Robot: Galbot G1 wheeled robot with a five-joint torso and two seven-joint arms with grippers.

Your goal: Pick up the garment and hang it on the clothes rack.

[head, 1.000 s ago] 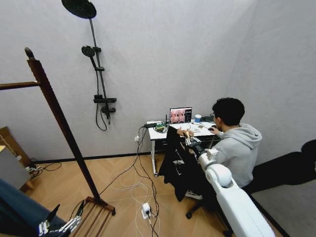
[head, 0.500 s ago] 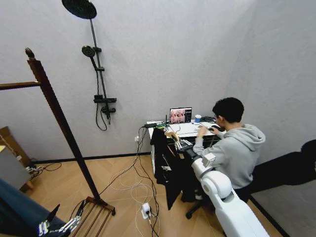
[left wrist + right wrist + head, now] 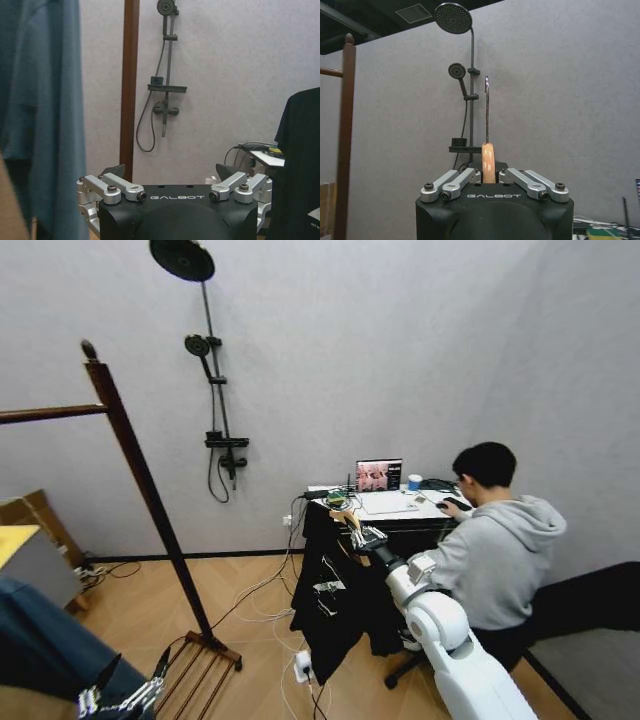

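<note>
Head view, right tool [image 3: 362,536] gripping garment [image 3: 330,600]

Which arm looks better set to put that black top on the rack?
The right: its gripper is shut on the hanger carrying the garment. The left gripper hangs low and open by the rack.

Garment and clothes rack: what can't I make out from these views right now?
- Clothes rack: rod and far post cut off by head view's left edge.
- Garment: wooden hanger mostly hidden behind right hand.
- Hanger hook: seen edge-on in right wrist view, opening direction unclear.
</note>
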